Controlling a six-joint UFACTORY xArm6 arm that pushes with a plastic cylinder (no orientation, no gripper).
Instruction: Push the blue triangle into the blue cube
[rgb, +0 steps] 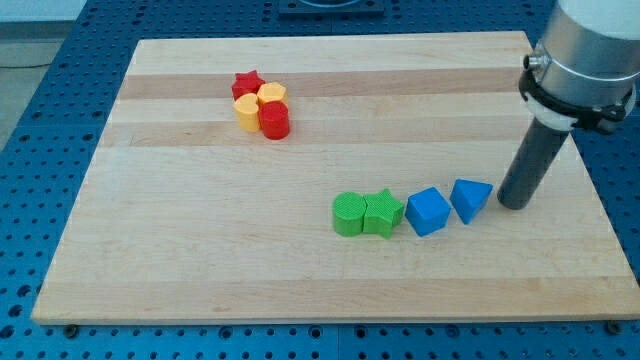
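Observation:
The blue triangle (471, 198) lies on the wooden board (200, 260) at the view's lower right. The blue cube (429, 211) sits just to its left, the two nearly touching or touching. My tip (513, 204) stands just to the right of the blue triangle, with a small gap between them. The rod rises up and to the right to the grey arm body at the view's top right.
A green star (383, 212) and a green cylinder (349, 214) sit in a row left of the blue cube. A cluster of a red star (247, 82), two yellow blocks (249, 112) and a red cylinder (275, 120) lies at the upper left.

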